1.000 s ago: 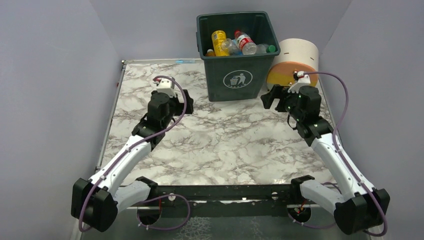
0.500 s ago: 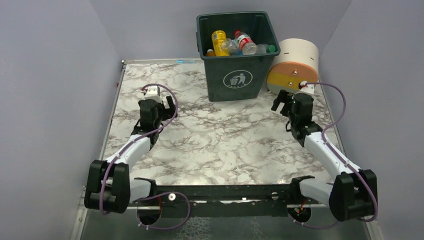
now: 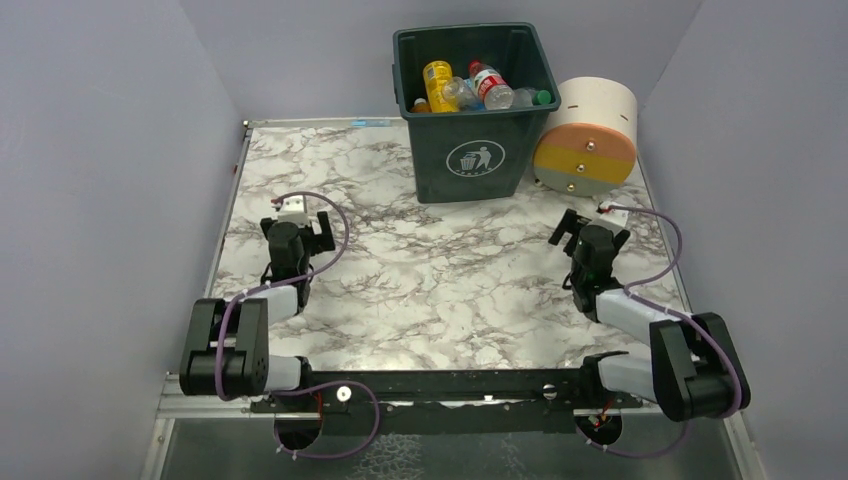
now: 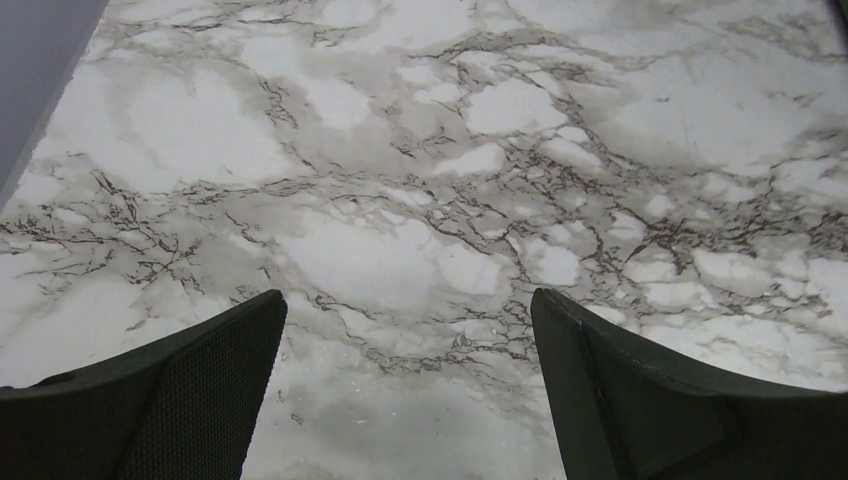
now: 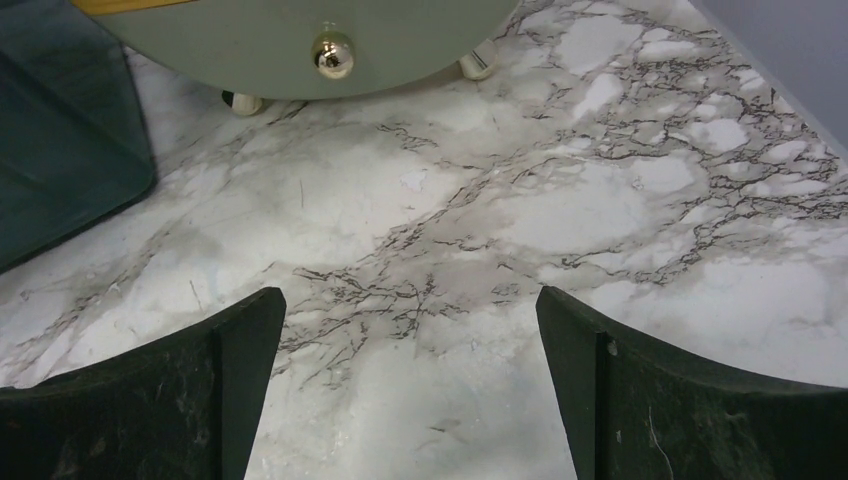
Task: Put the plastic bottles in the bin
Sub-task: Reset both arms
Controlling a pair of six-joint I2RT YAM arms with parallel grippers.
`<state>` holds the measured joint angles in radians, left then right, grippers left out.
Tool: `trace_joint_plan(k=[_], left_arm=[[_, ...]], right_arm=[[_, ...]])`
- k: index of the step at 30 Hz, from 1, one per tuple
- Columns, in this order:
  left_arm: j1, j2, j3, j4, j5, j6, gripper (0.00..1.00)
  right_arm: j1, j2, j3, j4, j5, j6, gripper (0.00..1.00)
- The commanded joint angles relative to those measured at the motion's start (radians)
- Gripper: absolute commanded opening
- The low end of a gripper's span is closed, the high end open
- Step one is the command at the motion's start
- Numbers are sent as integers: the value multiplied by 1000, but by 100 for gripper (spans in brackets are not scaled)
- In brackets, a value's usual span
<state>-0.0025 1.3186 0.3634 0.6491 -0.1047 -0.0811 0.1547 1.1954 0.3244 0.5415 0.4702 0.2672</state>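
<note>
A: Where are the plastic bottles [image 3: 480,88]?
B: Piled in the bin [image 3: 475,160] at the worktop's [image 3: 440,280] far edge.
A: Near the left fingers [image 4: 150,400] or right fingers [image 5: 680,400]?
B: Well apart from both; each pair wide, empty.

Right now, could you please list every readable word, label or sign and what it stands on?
No words or numbers are readable.
White litter sign, no text: front of the tall dark green plastic bin.
Labels on the clear red-labelled plastic bottle and yellow plastic bottle inside: too small to read.
</note>
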Motion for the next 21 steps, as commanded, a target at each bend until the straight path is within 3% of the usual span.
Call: trace_joint_plan(k=[1,8,11,16,21], left_arm=[[11,93,-46,259,-5,94,99],[13,164,-33,324,81,102,99],[13,204,-50,431,105,83,99],[8,263,-39,461,90,87,99],[7,261,-69,505,128,102,99]], right_arm=[[-2,100,-46,293,55,-53,99],[-2,248,-7,387,32,-72,99],[-1,309,-3,474,31,-108,99],[-1,348,53,400,31,-107,99],[-1,370,54,440,-98,-171,99]])
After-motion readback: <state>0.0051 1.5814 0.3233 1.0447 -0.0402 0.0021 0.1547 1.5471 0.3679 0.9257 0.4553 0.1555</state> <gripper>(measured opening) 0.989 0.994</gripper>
